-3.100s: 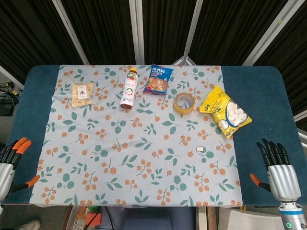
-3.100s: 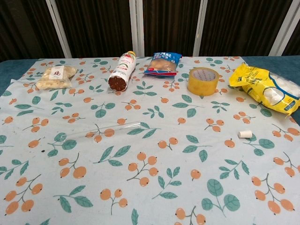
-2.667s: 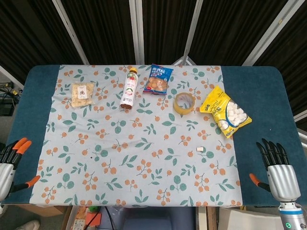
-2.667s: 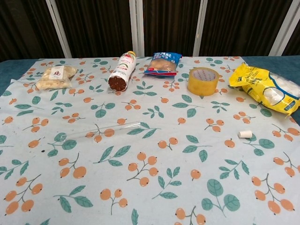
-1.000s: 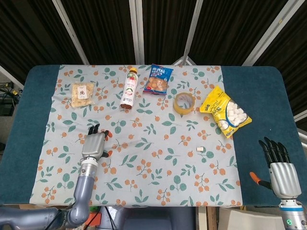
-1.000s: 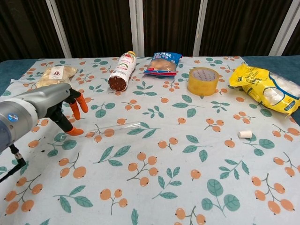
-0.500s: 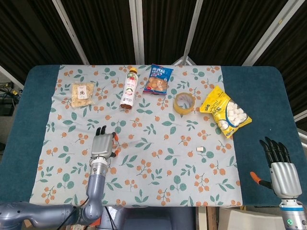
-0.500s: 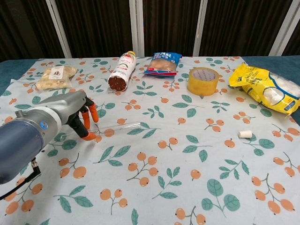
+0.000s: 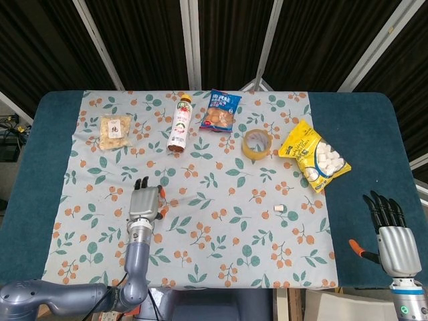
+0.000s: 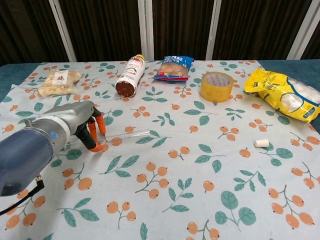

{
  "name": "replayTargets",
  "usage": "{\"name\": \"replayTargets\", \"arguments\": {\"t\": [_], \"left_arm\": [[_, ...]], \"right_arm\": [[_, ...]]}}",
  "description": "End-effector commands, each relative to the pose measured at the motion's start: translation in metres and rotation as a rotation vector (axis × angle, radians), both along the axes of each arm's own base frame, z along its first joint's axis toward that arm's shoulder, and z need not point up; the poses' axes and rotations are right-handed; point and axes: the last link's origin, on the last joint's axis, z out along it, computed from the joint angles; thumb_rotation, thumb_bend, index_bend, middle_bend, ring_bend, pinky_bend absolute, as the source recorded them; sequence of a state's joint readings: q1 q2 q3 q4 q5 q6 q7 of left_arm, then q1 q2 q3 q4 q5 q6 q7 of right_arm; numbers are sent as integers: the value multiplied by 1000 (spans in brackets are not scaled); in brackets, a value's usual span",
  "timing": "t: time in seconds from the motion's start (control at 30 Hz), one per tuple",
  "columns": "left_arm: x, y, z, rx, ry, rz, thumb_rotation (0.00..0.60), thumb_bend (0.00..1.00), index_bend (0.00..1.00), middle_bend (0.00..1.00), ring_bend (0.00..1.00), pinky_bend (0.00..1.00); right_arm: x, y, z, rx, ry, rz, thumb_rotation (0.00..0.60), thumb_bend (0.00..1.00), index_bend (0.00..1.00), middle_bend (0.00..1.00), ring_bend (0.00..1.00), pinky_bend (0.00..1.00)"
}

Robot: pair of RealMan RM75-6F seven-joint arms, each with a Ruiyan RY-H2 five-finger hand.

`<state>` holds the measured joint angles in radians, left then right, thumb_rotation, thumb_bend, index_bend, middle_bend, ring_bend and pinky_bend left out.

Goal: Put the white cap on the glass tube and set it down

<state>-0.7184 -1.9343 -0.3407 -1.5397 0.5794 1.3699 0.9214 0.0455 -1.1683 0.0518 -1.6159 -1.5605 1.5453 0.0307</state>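
Note:
The clear glass tube [image 10: 127,135] lies flat on the flowered cloth, left of centre, and is barely visible in the head view. My left hand [image 10: 86,125] is down over the tube's left part, its orange-tipped fingers [image 10: 101,123] spread to either side of it; I see no firm grip. The head view shows the same left hand [image 9: 144,202]. The small white cap [image 10: 261,143] lies alone on the cloth far to the right, also seen as the cap [image 9: 280,209] from above. My right hand [image 9: 394,239] hovers open off the table's front right corner.
Along the back stand a bag of nuts [image 9: 116,129], a lying bottle [image 9: 179,124], a blue snack bag [image 9: 221,110], a tape roll [image 9: 257,144] and a yellow marshmallow bag [image 9: 314,155]. The blue table [image 9: 364,127] shows bare beyond the cloth.
My left hand came in from the front left corner to the tube and has edged a little further right over it. The tube, the cap and my right hand stayed put.

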Motion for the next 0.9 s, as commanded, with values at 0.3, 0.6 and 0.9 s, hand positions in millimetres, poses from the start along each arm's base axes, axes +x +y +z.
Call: {"name": "replayTargets", "arguments": {"t": [0.3, 0.6, 0.9], "left_arm": [[2, -1, -4, -20, -5, 5, 600, 373, 534, 491, 55, 0], [3, -1, -2, -21, -10, 6, 600, 382, 536, 493, 55, 0], [0, -2, -2, -9, -18, 8, 600, 606, 602, 578, 104, 0]], "right_arm": [[0, 0, 0, -2, -3, -3, 600, 210, 0, 0, 0, 0], [0, 0, 0, -3, -2, -1, 600, 210, 0, 0, 0, 0], [1, 0, 0, -4, -3, 0, 600, 209, 0, 0, 0, 0]]}}
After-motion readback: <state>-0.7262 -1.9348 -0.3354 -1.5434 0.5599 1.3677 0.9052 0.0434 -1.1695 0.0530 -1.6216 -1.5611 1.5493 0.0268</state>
